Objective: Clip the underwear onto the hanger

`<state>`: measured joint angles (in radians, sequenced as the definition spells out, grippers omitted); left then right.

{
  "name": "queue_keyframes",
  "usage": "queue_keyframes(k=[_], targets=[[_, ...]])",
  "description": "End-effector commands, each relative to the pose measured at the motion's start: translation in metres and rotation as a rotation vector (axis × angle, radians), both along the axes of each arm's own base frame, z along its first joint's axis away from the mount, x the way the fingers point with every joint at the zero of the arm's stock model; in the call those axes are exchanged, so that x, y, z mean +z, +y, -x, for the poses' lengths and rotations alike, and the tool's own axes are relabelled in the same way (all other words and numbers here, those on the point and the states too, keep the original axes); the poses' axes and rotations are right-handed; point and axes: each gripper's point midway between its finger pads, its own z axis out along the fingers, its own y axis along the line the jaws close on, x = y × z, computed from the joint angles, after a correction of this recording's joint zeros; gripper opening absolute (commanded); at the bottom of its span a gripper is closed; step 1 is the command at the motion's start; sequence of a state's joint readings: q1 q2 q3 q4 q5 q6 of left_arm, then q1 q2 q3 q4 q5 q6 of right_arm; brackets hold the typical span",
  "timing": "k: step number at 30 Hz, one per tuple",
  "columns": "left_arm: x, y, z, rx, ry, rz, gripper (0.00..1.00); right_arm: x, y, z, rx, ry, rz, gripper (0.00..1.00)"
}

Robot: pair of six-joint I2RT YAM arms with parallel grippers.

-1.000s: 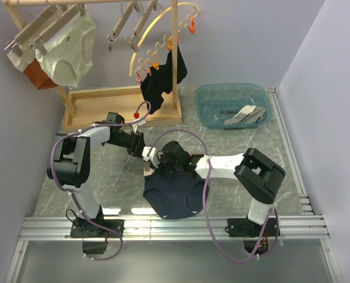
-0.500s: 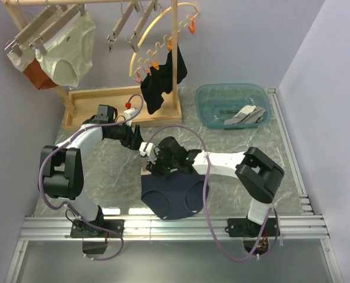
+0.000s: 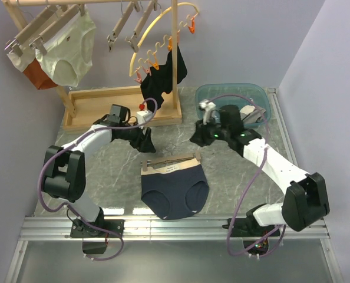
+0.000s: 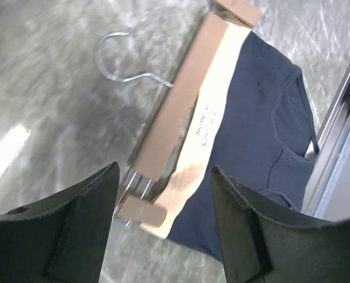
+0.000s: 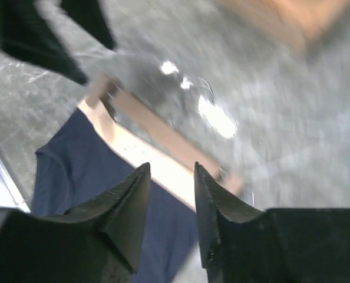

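Observation:
The navy underwear [image 3: 175,193] lies flat on the marble table, its tan waistband [image 3: 171,169] running along the light-wood hanger [image 3: 170,161]. The hanger's end clips sit at the waistband's corners; whether they pinch the cloth I cannot tell. My left gripper [image 3: 145,140] hovers just behind the hanger's left end, open and empty. From the left wrist I see the hanger [image 4: 184,88], its wire hook [image 4: 113,56] and the underwear [image 4: 254,124] below the left gripper [image 4: 164,171]. My right gripper [image 3: 197,137] is raised behind the hanger's right end, open and empty. Its own view puts the right gripper [image 5: 171,168] above the hanger [image 5: 157,130] and underwear [image 5: 69,165].
A wooden rack on a tray base [image 3: 104,94] stands at the back left with cream briefs [image 3: 66,50] and spare bar hangers [image 3: 131,23]. A curved yellow hanger holds a black garment [image 3: 163,79]. A blue basin [image 3: 222,97] sits at the back right, just behind my right arm.
My right gripper has opened, let go at the underwear and swung up toward the back right. My left gripper has drawn back a little. Hanger and underwear now lie uncovered.

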<state>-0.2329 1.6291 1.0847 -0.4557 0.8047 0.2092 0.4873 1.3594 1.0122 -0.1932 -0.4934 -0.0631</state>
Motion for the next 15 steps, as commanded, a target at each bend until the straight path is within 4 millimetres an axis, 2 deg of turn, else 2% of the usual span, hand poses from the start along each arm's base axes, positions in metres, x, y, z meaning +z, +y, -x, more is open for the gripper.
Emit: queue_keyframes(k=[1,2,3,6,8,12,15], targets=[[0.027,-0.019,-0.014,-0.055,-0.162,0.005,0.68,-0.035,-0.035,0.028,-0.101,0.285,-0.009,0.42],[0.027,-0.023,-0.013,-0.066,-0.172,0.002,0.68,-0.042,-0.052,0.02,-0.162,0.329,-0.019,0.39],[0.027,-0.03,-0.009,-0.086,-0.179,-0.003,0.68,-0.048,-0.06,0.019,-0.193,0.374,-0.028,0.38],[0.031,-0.044,-0.002,-0.136,-0.215,-0.014,0.7,-0.067,-0.079,0.015,-0.269,0.507,-0.075,0.37],[0.038,-0.052,0.002,-0.162,-0.245,-0.005,0.71,-0.077,-0.092,0.005,-0.338,0.555,-0.112,0.38],[0.047,-0.06,0.007,-0.18,-0.268,-0.003,0.72,-0.096,-0.102,-0.007,-0.399,0.659,-0.155,0.39],[0.053,-0.063,0.009,-0.182,-0.274,0.008,0.73,-0.109,-0.102,-0.012,-0.42,0.734,-0.203,0.39]])
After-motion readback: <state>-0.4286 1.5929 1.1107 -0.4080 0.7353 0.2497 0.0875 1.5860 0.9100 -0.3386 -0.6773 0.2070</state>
